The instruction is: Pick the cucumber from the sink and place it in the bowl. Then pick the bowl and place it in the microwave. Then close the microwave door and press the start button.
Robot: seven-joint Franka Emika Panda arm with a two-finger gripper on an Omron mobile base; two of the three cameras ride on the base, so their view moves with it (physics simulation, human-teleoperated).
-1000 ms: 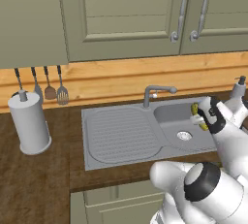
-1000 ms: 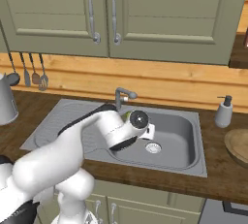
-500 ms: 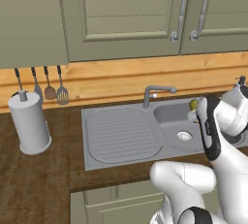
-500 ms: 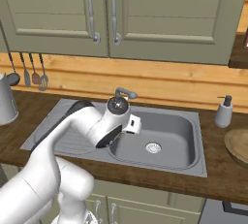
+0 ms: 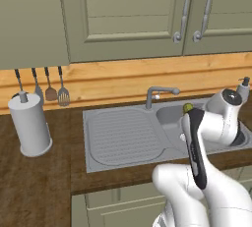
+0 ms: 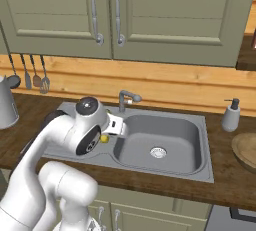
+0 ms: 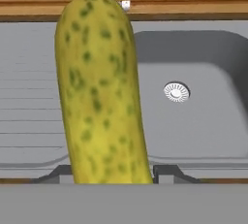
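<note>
Cucumber (image 7: pixel 99 92) — held roughly level between the fingers (image 7: pixel 167 173), which are clenched around its middle, dark tips showing either side at the base in hand view. Raised above the sink (image 6: pixel 165 137), over the seam between basin and drainboard; not in the bowl yet.

Gripper (image 6: pixel 104 138) — in right base view a small yellow-green spot marks the held piece, beside the arm's wrist at the basin's near-left corner. In left base view just the cucumber tip (image 5: pixel 187 108) peeks above the forearm.

Sink — grey, basin with round drain (image 7: pixel 176 92), ribbed drainboard (image 5: pixel 125 135) to its left, bent faucet (image 6: pixel 126 98) at back.

Surface (image 6: pixel 30 120) — dark wood. Paper-towel roll (image 5: pixel 30 127) far left; soap dispenser (image 6: pixel 231 116) right of the sink; bowl (image 6: pixel 246 150) at far right edge, partly cut off by frame.

Back wall — hanging utensils (image 5: pixel 49 86), green cabinet doors (image 6: pixel 105 15) above.

Risks (est.): grip sits near the middle of a long piece, so it may pivot or slip during the swing to the bowl; long travel to the right; a slip would drop it back in the basin.

View diffs: hand view gives grip and skin detail, no bowl. Right base view gives the bowl and route. Left base view has the arm masking most of the basin.
</note>
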